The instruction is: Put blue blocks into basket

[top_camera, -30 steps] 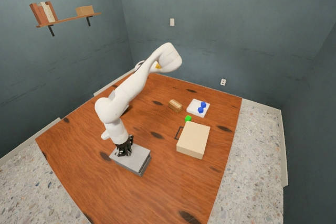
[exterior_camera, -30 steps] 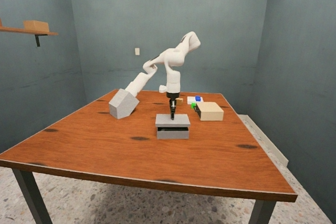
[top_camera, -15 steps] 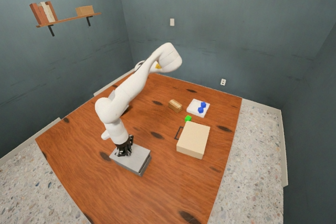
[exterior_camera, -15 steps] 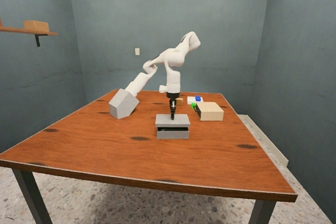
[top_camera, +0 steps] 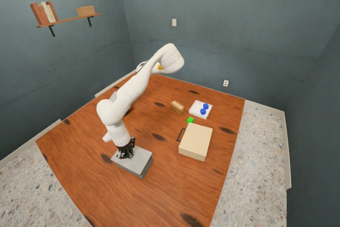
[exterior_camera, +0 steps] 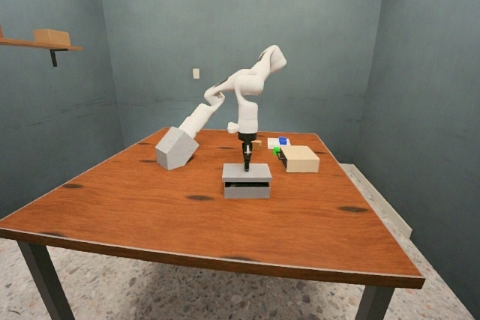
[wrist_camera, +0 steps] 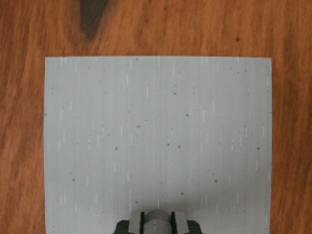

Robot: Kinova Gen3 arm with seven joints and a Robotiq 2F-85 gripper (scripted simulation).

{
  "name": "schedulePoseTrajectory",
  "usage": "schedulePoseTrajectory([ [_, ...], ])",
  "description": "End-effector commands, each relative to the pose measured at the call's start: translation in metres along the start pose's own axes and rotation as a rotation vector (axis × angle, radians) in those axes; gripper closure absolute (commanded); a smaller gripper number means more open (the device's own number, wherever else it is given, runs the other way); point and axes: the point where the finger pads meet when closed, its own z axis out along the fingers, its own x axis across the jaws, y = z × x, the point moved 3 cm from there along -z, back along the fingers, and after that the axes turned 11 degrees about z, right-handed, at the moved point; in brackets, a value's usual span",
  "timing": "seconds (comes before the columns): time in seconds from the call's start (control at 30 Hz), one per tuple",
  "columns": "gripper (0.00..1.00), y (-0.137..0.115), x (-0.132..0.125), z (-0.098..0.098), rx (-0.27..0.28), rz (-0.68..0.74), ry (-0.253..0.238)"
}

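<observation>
Gripping the flat grey metal lid [exterior_camera: 246, 171] by its knob — jaws clenched; two blue blocks [top_camera: 204, 108] sit in the white basket [top_camera: 195, 109] — lid not seated, I judge.

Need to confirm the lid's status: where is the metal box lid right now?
In the exterior view the lid hovers just above the metal box, a dark gap between them, with the gripper shut on its knob.

Wall shelf [top_camera: 68, 19] with books [top_camera: 43, 13], brown block [top_camera: 177, 107], green block [top_camera: 190, 120]
</observation>
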Motion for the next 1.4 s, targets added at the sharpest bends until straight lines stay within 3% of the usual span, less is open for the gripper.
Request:
schedulePoseTrajectory([
  [0.0, 0.9, 0.002, -0.001, 0.001, -0.005, -0.004, -0.006],
  [1.37, 0.9, 0.002, -0.001, 0.023, -0.005, -0.004, -0.005],
])
